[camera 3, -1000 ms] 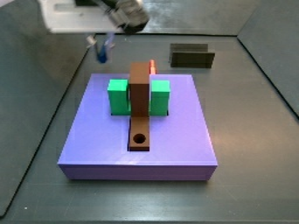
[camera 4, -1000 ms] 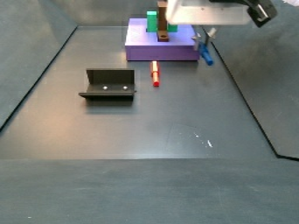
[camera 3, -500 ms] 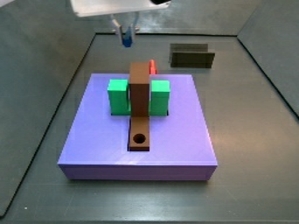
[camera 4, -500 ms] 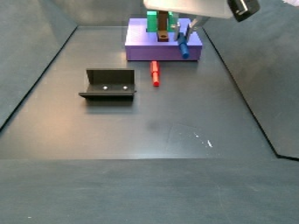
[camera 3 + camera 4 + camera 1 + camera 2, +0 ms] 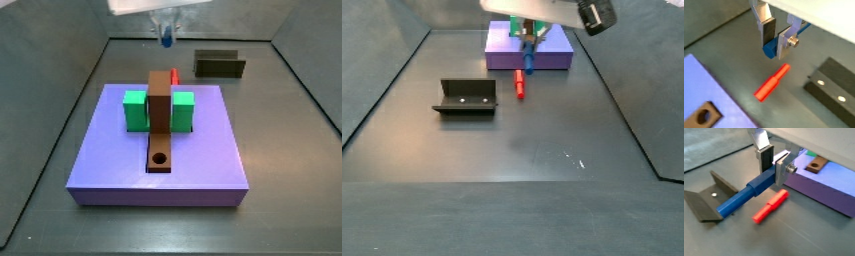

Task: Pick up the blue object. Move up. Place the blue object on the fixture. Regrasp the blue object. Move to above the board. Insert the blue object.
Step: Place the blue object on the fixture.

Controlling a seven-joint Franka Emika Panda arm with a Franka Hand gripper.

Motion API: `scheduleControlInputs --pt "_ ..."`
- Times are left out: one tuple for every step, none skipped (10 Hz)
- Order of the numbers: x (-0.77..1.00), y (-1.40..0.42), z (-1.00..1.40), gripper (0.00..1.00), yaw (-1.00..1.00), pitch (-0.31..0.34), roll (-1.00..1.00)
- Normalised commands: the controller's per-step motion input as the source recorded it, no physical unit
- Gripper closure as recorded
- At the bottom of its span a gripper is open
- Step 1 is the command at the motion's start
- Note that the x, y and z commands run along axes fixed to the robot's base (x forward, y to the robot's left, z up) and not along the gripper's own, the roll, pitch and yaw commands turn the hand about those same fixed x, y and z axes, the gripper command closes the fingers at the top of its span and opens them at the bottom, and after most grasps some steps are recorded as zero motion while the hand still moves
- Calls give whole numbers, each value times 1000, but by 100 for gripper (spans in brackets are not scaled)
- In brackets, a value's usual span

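- Peg (image 5: pixel 745 196), the blue one, is pinched at one end between the two fingers (image 5: pixel 781 168) of the gripper (image 5: pixel 773 163); it hangs in the air, sloping down, over the floor between the board (image 5: pixel 823 188) and the fixture (image 5: pixel 709 195).
- It looks like a short, solid, stiff rod, probably light. I judge the surface smooth, so it may turn or slip in the pads, because the hold is near the end and most of the length sticks out free.
- For the regrasp, a hold nearer the middle, or along its axis, would likely keep it steadier for the insertion.
- Red peg (image 5: pixel 771 206) lies on the floor just below the blue peg, apart from it; it has the same form and must not be confused or pushed.
- In a side view the gripper (image 5: pixel 532 32) is high, near the edge of the board (image 5: pixel 556 62), with the fixture (image 5: pixel 466 97) well apart across the floor.
- Green blocks (image 5: pixel 135 110) and the brown bar (image 5: pixel 160 120) with its hole stand on the board (image 5: pixel 201 165), untouched.
- The way to the fixture seems free, except for the red peg (image 5: pixel 520 86) low on the floor.
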Motion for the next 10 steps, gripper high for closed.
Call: scheduleControlInputs --pt "651 177 0 100 0 -46 -1000" --pt "666 171 0 100 0 -20 -1000" --pt "726 106 0 100 -69 0 -1000" --pt "763 43 0 100 -80 51 -1000" --pt "766 46 0 100 -74 46 -1000" --pt "757 57 0 100 -9 69 -1000" --pt "757 40 0 100 0 83 -1000" --pt "754 40 0 100 0 37 -1000" --pt "726 97 0 100 -14 0 -1000" --pt "746 117 0 100 -66 0 -1000"
